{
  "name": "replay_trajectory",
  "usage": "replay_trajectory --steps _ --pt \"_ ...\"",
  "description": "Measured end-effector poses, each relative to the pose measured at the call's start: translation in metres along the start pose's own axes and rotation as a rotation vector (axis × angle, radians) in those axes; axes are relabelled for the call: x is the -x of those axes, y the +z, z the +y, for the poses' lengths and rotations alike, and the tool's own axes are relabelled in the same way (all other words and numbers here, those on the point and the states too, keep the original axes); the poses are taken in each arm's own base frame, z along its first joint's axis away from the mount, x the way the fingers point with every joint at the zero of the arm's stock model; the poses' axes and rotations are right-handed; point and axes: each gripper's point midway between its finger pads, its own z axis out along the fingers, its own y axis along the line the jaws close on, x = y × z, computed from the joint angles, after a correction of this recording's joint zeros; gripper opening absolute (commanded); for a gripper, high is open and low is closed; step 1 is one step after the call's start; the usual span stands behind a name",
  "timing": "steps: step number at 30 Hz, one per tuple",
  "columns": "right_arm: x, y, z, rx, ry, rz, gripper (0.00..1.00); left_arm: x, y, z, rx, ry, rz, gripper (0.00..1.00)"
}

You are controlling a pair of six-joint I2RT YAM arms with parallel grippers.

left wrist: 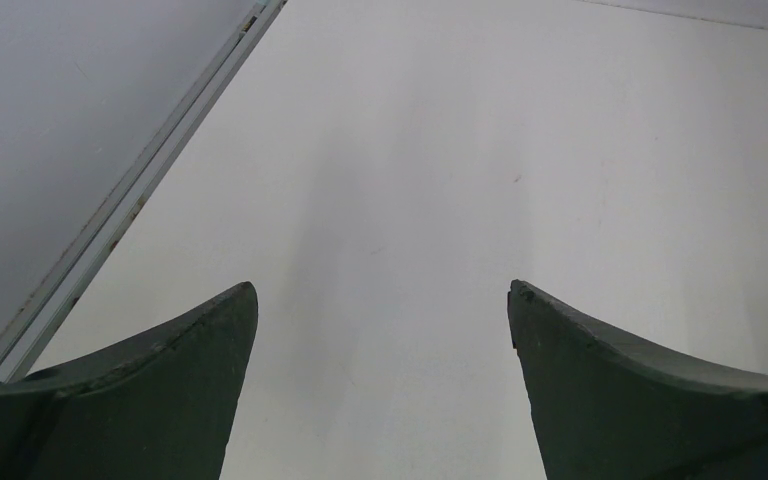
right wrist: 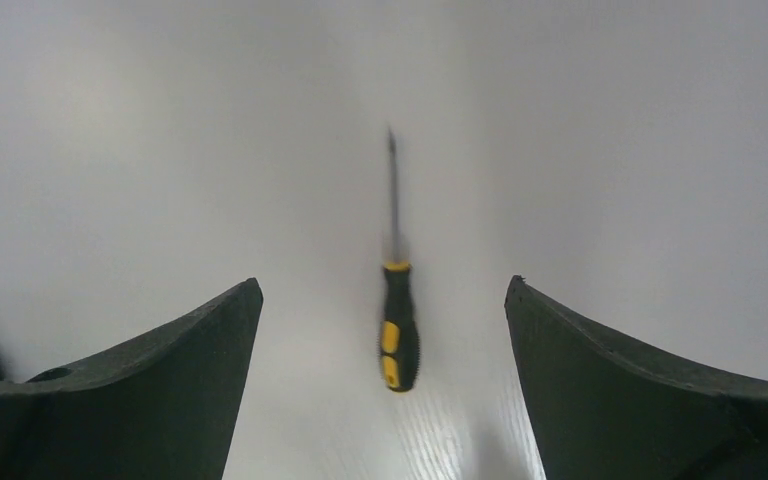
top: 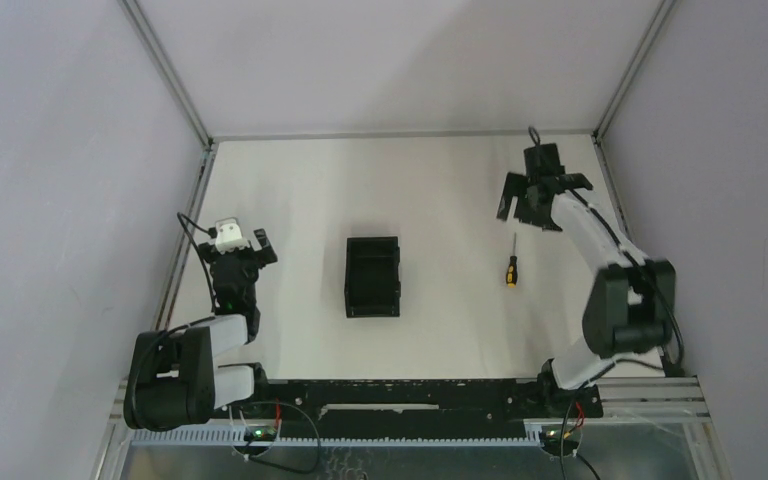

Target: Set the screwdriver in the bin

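Black plastic, low-walled and open on top: one bin (top: 373, 277), near the middle of the white table (top: 440, 190), long sides running from near edge to far edge. Inside, only dark floor and shadow from overhead; too dim to make out more. Seen in the overhead view alone.

One screwdriver (top: 510, 268), flat on the table between the bin and the right edge, well apart from the bin and outside it. Yellow-and-black handle toward the near edge, thin shaft toward the far edge. From the right wrist (right wrist: 398, 325), lying lengthwise in the gap between the two fingers (right wrist: 160, 400), touching neither. Handle sharp, shaft faint and blurred toward the tip.

Two arms, two fingers on each. Right arm (top: 600, 240) stretched toward the far right corner, its jaws spread wide and holding nothing, raised over the table just beyond the screwdriver's tip. Left arm (top: 230, 290) close to the left edge, jaws likewise spread wide and holding nothing; between its fingers (left wrist: 160, 400) only bare table and the metal rail along the left edge.

Finger bases cut off by the lower frame in both wrist views. Dark smudge at the lower left of the right wrist view, impossible to identify.
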Motion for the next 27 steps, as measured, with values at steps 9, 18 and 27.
replay_trajectory --steps 9,18,27 --pt "-0.114 0.070 -0.021 -0.073 -0.057 0.414 0.68 0.000 0.000 0.000 0.001 0.000 0.000 1.00" --pt "-0.127 0.078 -0.014 -0.023 -0.071 0.451 0.00 0.000 0.000 0.000 0.000 0.000 0.000 1.00" --pt "-0.048 0.000 -0.010 -0.027 -0.073 0.294 0.00 0.000 0.000 0.000 0.000 0.000 0.000 1.00"
